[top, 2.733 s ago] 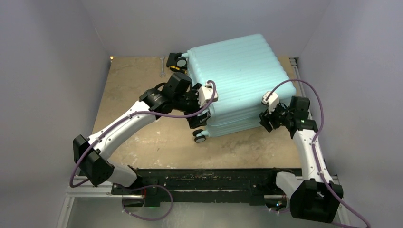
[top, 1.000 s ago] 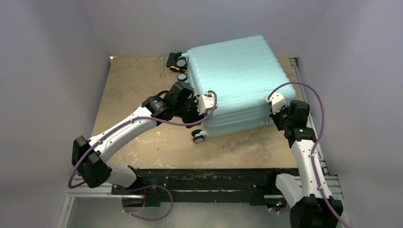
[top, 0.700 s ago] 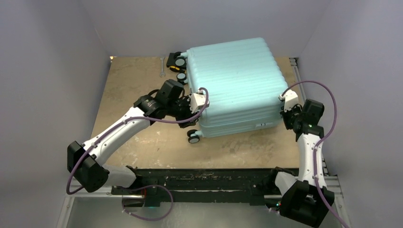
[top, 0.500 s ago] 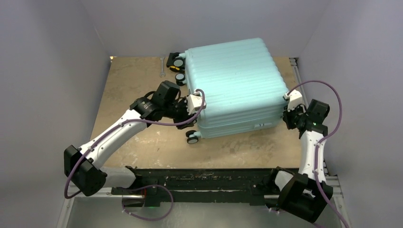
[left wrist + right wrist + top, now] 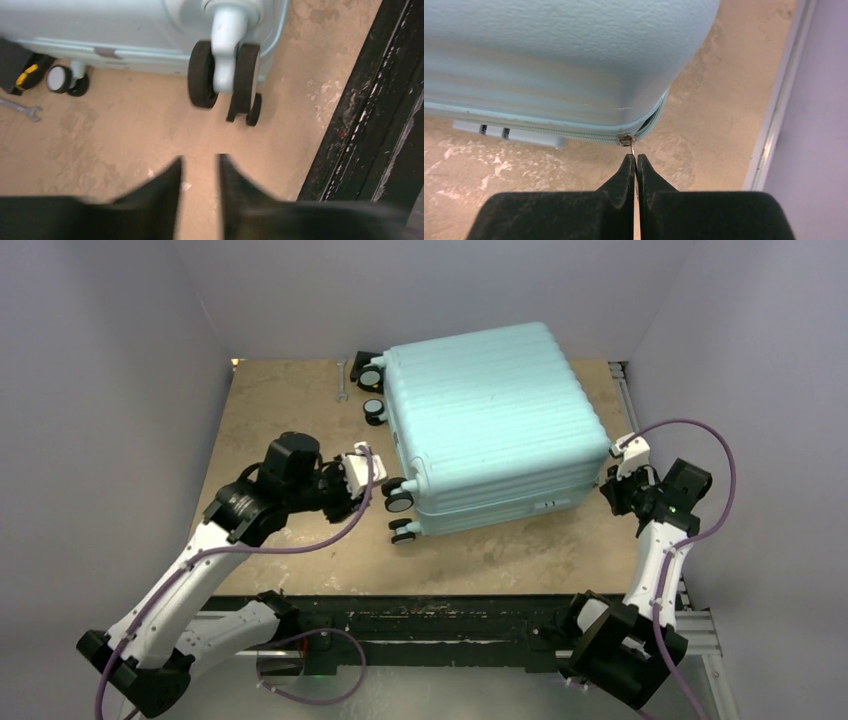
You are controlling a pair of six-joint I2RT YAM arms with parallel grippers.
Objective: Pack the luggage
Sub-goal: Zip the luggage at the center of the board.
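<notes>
luggage (image 5: 485, 420): mint hard-shell, lying flat and shut toward 1 o'clock on the table, wheels (image 5: 225, 75) facing 9 o'clock
right gripper (image 5: 634, 165): jaws pinched tight on the zipper pull (image 5: 627, 141) at the case's 4 o'clock corner. My guess is it's there to drag the zip round that bend, since the seam looks a bit gapped past the slider
left gripper (image 5: 200, 167): jaws apart, nothing in them, hovering just off the wheels at the case's 8 o'clock – probably clear of the zip's path, or ready to steady the shell
table (image 5: 280, 410): worn tan board with pale scuffs, black rail along 6 o'clock
wrench (image 5: 20, 108): small, lying near 11 o'clock
room: plain greyish walls on three sides
</notes>
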